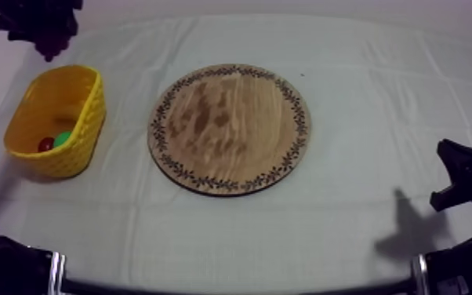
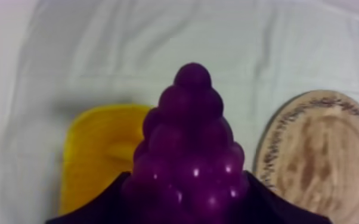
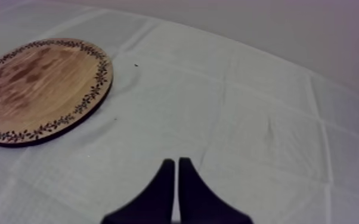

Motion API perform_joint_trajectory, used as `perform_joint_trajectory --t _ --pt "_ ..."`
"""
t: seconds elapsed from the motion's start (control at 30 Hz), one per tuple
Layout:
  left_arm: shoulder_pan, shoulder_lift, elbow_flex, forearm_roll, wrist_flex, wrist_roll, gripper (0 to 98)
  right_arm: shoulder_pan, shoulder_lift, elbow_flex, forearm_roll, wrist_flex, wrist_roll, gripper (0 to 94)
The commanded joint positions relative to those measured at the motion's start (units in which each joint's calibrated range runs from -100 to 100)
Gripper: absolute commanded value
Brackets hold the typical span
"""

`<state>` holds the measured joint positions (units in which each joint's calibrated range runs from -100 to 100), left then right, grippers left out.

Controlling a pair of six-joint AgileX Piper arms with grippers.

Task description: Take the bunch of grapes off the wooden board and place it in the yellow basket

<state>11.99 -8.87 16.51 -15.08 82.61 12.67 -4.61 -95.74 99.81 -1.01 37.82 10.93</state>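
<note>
Glossy purple bunch of grapes (image 2: 188, 137) closest to the lens, clamped between the black fingers (image 2: 107, 205) of the left gripper (image 2: 189, 199), hanging above the yellow oval basket (image 2: 98, 149). Round wooden board with patterned rim (image 2: 319, 155) lies beside it on the grey-white cloth (image 2: 98, 53). Right wrist view: right gripper (image 3: 177, 170) fingers pressed together in a narrow wedge, nothing held, high over the cloth, board near. Top view: left arm (image 1: 39, 27) at upper left, behind the basket, which holds a small red fruit (image 1: 45, 144) and a green piece (image 1: 63, 139). Right gripper sits at the right edge, well apart from the board.
</note>
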Motion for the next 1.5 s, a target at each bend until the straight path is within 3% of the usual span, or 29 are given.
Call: perform_joint_trajectory --t 0.0,0.33,0.77,0.83,0.9,0.97,1.07,1.23,1.47 --pt "-1.84 -0.43 4.25 -0.46 -1.42 -0.31 40.5 0.02 -0.01 -0.03 0.01 0.0 -0.01 0.4" --pt "-4.22 -1.2 19.99 -1.37 -5.67 0.05 40.4 0.02 -0.01 -0.03 0.01 0.0 -0.01 0.4" --pt "-4.9 1.56 26.38 -0.22 -9.58 1.05 42.0 0.02 -0.01 -0.03 0.01 0.0 0.0 0.4" --pt "-5.28 1.77 26.07 -0.26 -10.06 1.09 45.9 0.02 -0.01 -0.03 0.01 0.0 -0.01 0.4" --pt "-5.72 1.99 25.6 -0.59 -10.91 1.76 56.3 0.02 -0.01 -0.03 0.01 0.0 -0.01 0.4" --pt "-6.06 2.23 25.03 -1.48 -12.2 3.38 69.9 0.02 -0.01 -0.03 0.01 0.0 -0.01 0.4" --pt "-6.19 2.37 24.5 -3.1 -15.17 5.46 80.2 0.02 -0.01 -0.03 0.01 0.0 -0.01 0.4" --pt "-6.25 2.5 24.27 -4.28 -17.88 6.3 86.1 0.02 -0.01 -0.03 0.01 0.0 -0.01 0.4" --pt "-6.57 2.19 22.91 -3.77 -18.35 5.89 84.2 0.02 -0.01 -0.03 0.01 0.0 -0.01 0.4"
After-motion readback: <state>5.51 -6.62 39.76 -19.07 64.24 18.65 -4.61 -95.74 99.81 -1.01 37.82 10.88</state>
